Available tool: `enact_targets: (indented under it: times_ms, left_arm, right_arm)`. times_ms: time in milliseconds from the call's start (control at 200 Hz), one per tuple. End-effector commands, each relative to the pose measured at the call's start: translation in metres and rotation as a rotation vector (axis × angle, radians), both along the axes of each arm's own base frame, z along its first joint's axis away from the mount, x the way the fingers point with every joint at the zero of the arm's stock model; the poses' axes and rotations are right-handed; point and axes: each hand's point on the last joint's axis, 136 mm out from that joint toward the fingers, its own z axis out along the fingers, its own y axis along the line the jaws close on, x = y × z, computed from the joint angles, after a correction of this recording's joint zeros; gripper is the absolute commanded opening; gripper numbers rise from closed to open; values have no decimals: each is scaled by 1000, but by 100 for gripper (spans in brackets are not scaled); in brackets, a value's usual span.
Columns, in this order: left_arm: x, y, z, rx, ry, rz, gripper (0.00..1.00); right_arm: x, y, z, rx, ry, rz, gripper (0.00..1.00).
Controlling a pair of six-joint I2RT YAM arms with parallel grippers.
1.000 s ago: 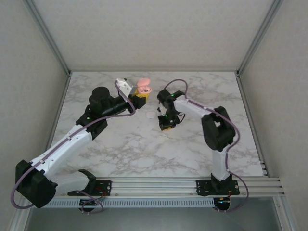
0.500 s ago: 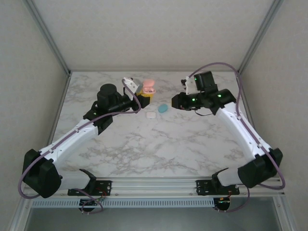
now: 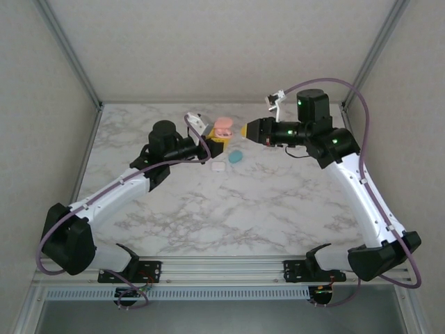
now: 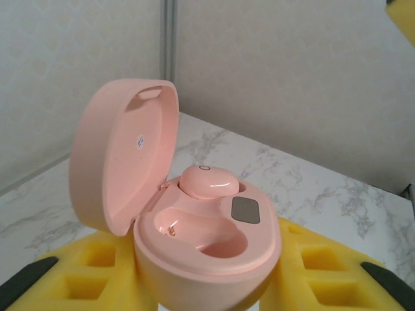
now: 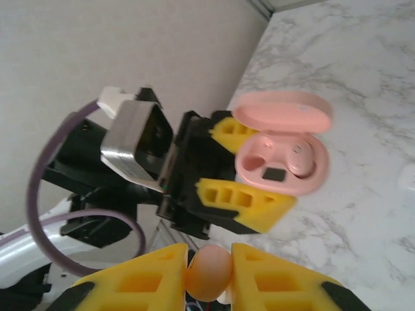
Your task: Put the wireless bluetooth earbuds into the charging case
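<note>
My left gripper [image 3: 217,138] is shut on a pink charging case [image 4: 207,259] and holds it upright above the back of the table. The lid [image 4: 120,155] stands open. One pink earbud [image 4: 207,181] sits in the far socket, and the near socket is bare. In the right wrist view my right gripper [image 5: 209,275] is shut on a pinkish-orange earbud [image 5: 209,271], pinched between its yellow foam fingers [image 5: 146,278]. Seen from the top, the right gripper [image 3: 245,130] points left, a short way right of the case [image 3: 223,126] and apart from it.
A pale teal case [image 3: 236,156] and a small whitish piece [image 3: 218,167] lie on the marble table [image 3: 229,209], just in front of the two grippers. Enclosure walls and metal frame posts close off the back and both sides.
The right arm rose from the table's middle, swung out to the back right, and its gripper now points left at the case. The left gripper drifted slightly right with the case.
</note>
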Motion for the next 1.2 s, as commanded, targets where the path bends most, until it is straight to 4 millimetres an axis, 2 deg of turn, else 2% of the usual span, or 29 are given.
enact_targets:
  times_ms: [0,260,581,796,1191]
  left_arm:
    - [-11,-12,27,-62,-52,-82,7]
    - [-21,-18,35,-72,-66,-129,8]
    - [-25,-20,40,-69,-73,-146,8]
    - [-26,-20,45,-78,-78,-143,7]
    - [-25,-18,53,-107,-88,-129,7]
  right_arm:
    - [-3,17,24,75,-36,69,22]
    - [10,34,7,47,-1,69,22]
    - [16,45,1,52,13,73,22]
    - [23,46,-11,4,27,43,22]
    - [24,47,-31,-103,55,35,24]
